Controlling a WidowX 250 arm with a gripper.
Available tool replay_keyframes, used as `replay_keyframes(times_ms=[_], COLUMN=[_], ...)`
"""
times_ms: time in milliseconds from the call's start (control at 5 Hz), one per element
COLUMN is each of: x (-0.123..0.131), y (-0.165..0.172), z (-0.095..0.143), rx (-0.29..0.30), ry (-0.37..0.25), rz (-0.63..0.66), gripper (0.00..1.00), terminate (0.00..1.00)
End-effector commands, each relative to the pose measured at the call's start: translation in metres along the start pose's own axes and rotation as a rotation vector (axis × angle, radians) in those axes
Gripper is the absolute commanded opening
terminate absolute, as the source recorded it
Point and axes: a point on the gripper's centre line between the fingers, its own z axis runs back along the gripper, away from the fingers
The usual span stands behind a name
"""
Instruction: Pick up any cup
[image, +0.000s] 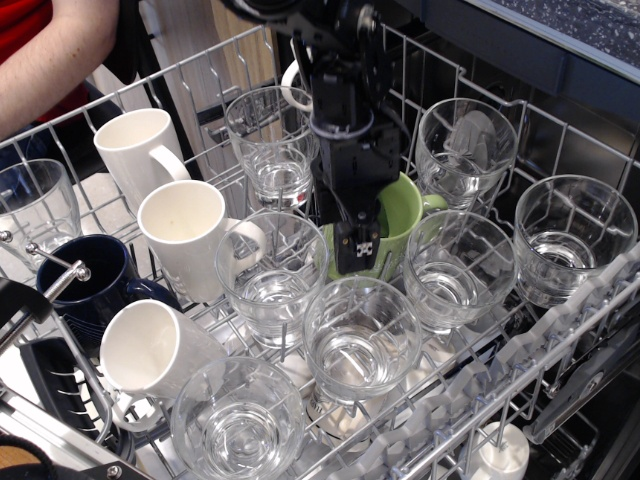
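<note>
Several clear glass tumblers stand upright in the wire dish rack (560, 330). The nearest to my gripper are one front centre (362, 342), one to its left (272, 280) and one to its right (458, 272). My black gripper (357, 252) hangs low over the front rim of the green mug (400, 215), just above the gap between these three tumblers. I see its fingers edge-on as one narrow dark block. I cannot tell whether they are apart. It holds nothing that I can see.
White handled mugs (190, 240) and a dark blue mug (85, 285) fill the left of the rack. More tumblers stand at the back (272, 142), back right (465, 148), far right (575, 240) and front left (238, 422). A person's arm (50, 60) is at the top left.
</note>
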Motion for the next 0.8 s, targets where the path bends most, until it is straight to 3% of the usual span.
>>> replay_keyframes(times_ms=[0,400,600], x=[0.003,0.017,0.024], y=[-0.001,0.003,0.004], z=[-0.019,-0.041,-0.043], rx=[0.040,0.107,0.109], ry=[-0.007,-0.002,0.008], rz=[0.000,-0.028,-0.044], gripper=[1.00,1.00,1.00], terminate=[0.00,0.00,0.00])
